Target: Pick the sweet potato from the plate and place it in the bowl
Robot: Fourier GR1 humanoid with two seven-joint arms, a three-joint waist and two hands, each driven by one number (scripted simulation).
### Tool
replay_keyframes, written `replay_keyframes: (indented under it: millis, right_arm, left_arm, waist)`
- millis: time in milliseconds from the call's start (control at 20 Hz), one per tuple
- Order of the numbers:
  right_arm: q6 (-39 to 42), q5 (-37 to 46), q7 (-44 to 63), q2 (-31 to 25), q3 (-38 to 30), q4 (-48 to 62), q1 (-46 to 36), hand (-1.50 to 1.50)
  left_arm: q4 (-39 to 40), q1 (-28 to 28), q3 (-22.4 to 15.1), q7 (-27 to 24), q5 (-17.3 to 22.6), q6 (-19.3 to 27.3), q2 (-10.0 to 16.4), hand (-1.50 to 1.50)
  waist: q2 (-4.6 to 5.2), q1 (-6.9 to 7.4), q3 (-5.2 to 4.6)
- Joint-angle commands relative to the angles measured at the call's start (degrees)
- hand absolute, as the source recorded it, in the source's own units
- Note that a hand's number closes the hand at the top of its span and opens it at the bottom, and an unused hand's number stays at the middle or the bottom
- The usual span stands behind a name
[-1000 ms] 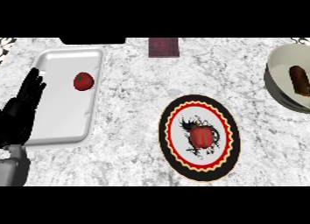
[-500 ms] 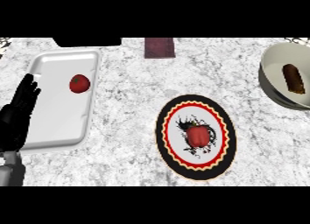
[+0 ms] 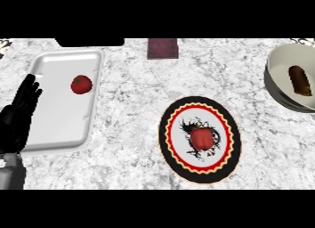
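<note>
A brown sweet potato [image 3: 301, 80] lies inside the pale bowl [image 3: 278, 84] at the right edge of the head view. The round plate [image 3: 199, 171] with a black, red and yellow rim sits at the centre and carries a red pepper-like vegetable [image 3: 201, 138]. My left hand [image 3: 17, 113] stands at the left edge, fingers straight and pointing up, beside the white tray and holding nothing. My right hand does not show.
A white rectangular tray [image 3: 58, 124] at the left holds a red tomato [image 3: 81, 84]. A dark maroon block [image 3: 163, 48] sits at the back centre, and a black object [image 3: 89, 42] lies at the back left. The counter is grey marble.
The whole scene has shifted across the view as the head's aim changed. My left hand stays open at the left edge, seen slightly lower.
</note>
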Motion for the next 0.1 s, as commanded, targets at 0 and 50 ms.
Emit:
replay_keyframes:
  millis: [0, 50]
  right_arm:
    - [5.5, -6.8, 0.5, 3.8, -3.1, -11.1, 8.3, -1.50]
    - [3.2, -6.3, 3.9, 6.4, -2.4, -17.3, 8.9, -1.50]
  left_arm:
    - [-0.5, 0.0, 0.8, 0.2, 0.6, -1.0, 0.6, 0.00]
    - [1.2, -2.2, 1.9, -0.3, 1.6, -2.3, 1.9, 0.00]
  waist:
    - [0.23, 0.83, 0.03]
    - [0.25, 0.76, 0.00]
